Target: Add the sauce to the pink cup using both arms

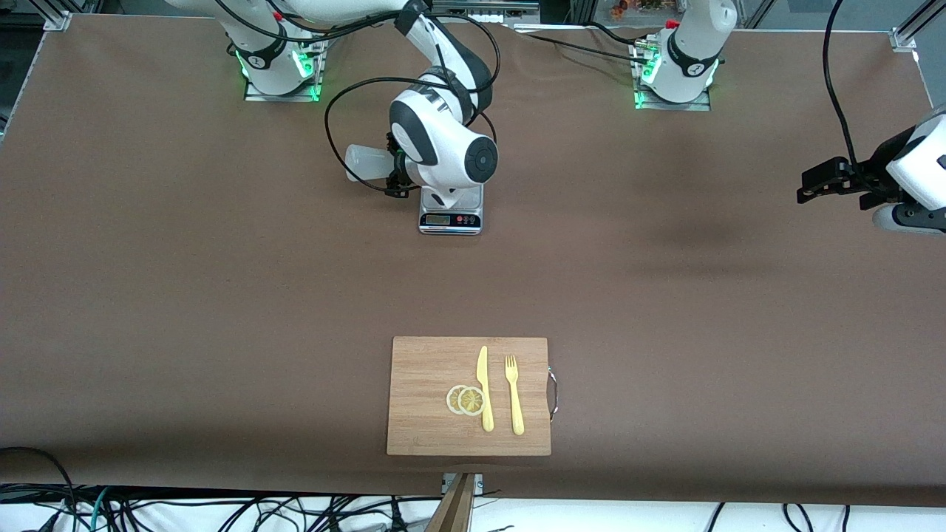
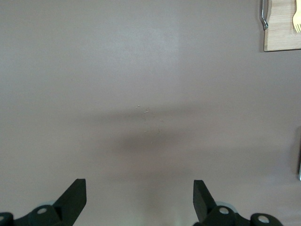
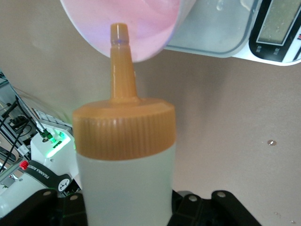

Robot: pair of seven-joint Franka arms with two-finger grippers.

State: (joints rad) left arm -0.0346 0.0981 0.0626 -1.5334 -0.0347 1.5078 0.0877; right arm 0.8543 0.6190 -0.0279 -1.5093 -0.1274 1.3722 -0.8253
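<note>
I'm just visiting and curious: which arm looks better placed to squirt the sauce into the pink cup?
The right arm. Its end effector is shut on the sauce bottle, nozzle pointing at the pink cup on the scale. The left end effector waits open and empty, over bare table.

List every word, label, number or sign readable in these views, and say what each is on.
"FRANKA": partly readable white lettering on the black band of the right arm, seen in the right wrist view; the rest is cut off.
Scale display and button markings: too small to read.
Round marks on both arm bases: too small to read.
Sauce bottle, pink cup, cutting board: no text.
</note>
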